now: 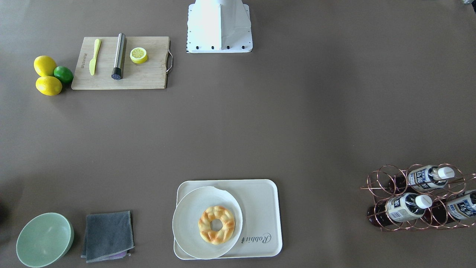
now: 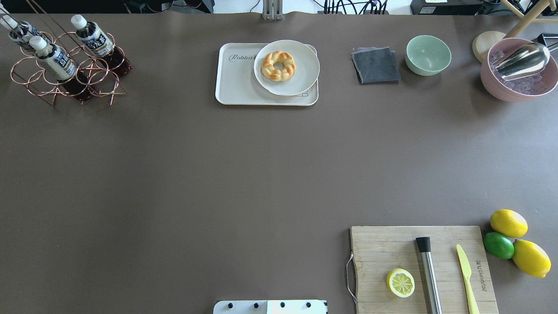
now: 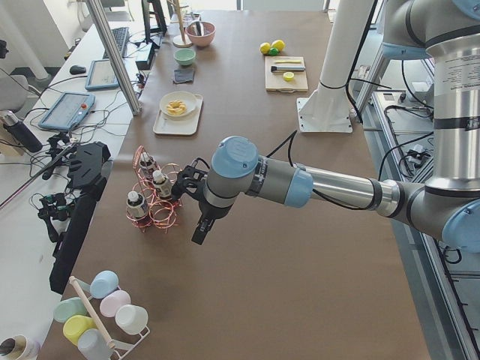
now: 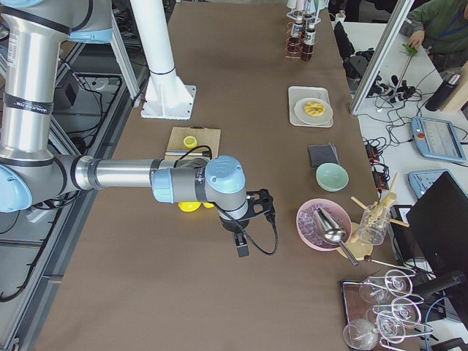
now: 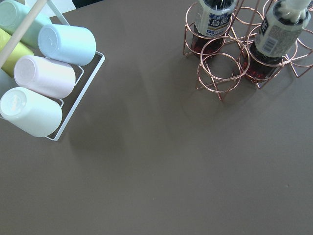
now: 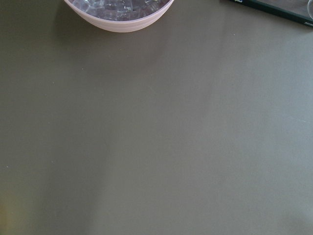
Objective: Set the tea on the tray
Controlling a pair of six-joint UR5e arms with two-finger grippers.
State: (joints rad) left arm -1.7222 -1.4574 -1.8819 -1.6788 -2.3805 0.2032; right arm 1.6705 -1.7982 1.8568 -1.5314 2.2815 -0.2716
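Three tea bottles stand tilted in a copper wire rack (image 1: 416, 197); the nearest tea (image 1: 407, 206) (image 2: 54, 59) has a white cap and a white-and-navy label. The left wrist view shows two tea bottles (image 5: 279, 34) at its top edge. The cream tray (image 1: 260, 208) (image 2: 237, 78) carries a round white plate (image 2: 301, 65) with a braided doughnut (image 2: 279, 65). My left gripper (image 3: 201, 236) hangs just beside the rack, on the side away from the tray; I cannot tell whether it is open or shut. My right gripper (image 4: 241, 247) hovers over bare table near the pink bowl; its state is also unclear.
A wooden cutting board (image 2: 392, 248) holds a lemon half, a yellow knife and a steel muddler, with lemons and a lime (image 2: 499, 245) beside it. A grey cloth (image 2: 375, 64), green bowl (image 2: 428, 54) and pink ice bowl (image 2: 516, 72) sit right of the tray. Pastel cups (image 5: 44, 78) lie in a rack.
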